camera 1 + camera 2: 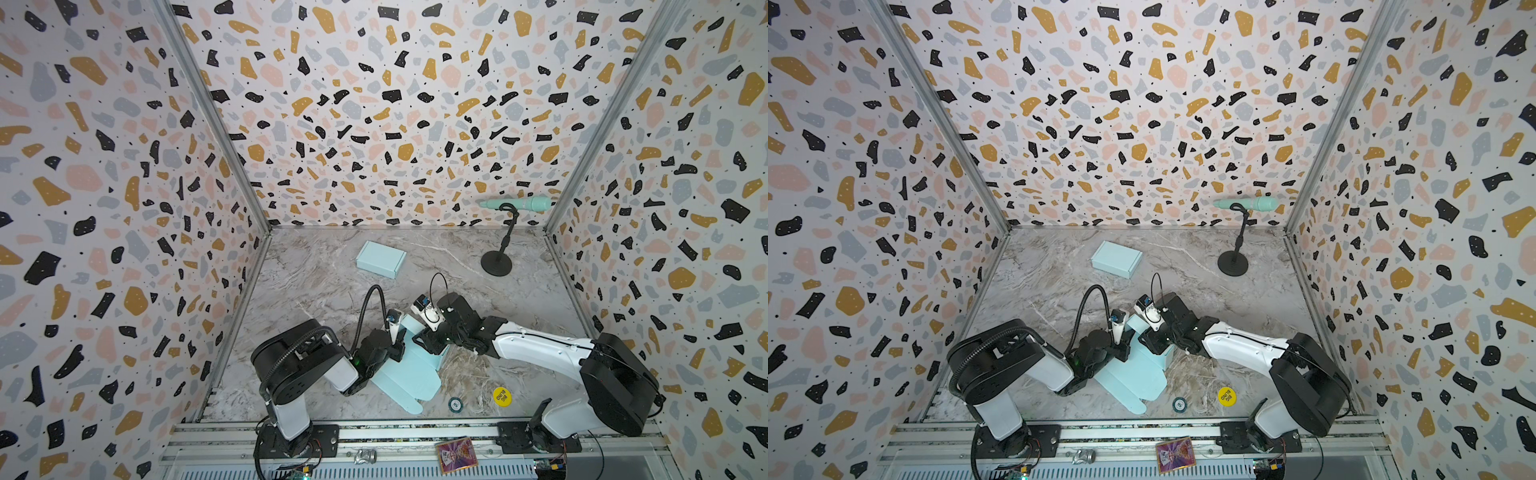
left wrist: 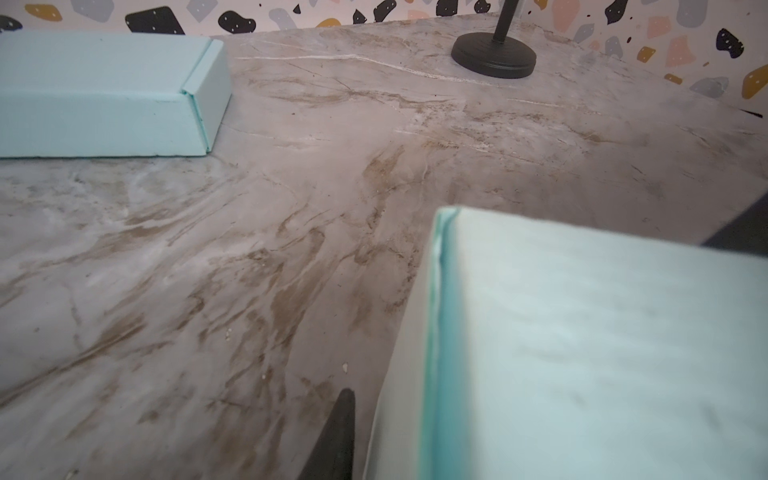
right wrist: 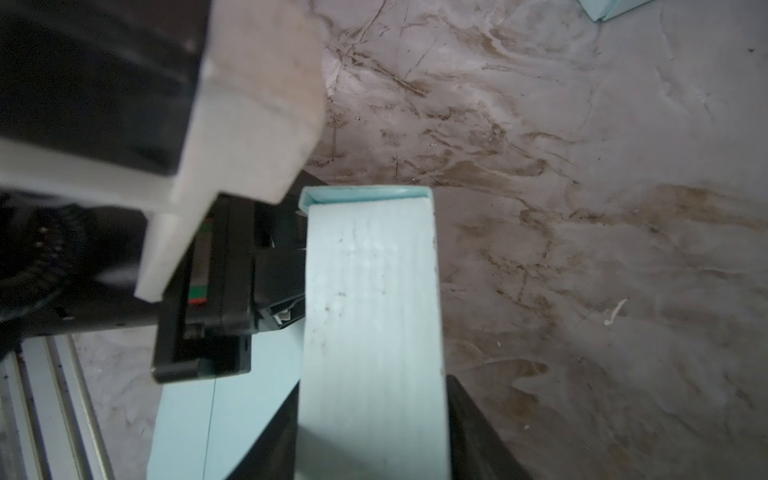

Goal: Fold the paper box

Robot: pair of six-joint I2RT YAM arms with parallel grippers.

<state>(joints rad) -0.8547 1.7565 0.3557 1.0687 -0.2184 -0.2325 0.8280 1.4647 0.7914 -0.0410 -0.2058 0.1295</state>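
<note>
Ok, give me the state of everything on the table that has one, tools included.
paper box: half folded, one raised wall, lid flat on the table.
second box: closed, at the back.
right tool: part open around the raised wall.
left tool: at the box, grip hidden.
microphone: level on its upright stand.
yellow disc: flat, text up.

Soft, even light throughout; both wrist views blur badly up close.

From my console, the paper box (image 2: 582, 353) looms blurred in the left wrist view, cut off at two edges. Only one fingertip (image 2: 340, 432) of the left gripper (image 1: 400, 347) shows there; its grip is unclear.
</note>
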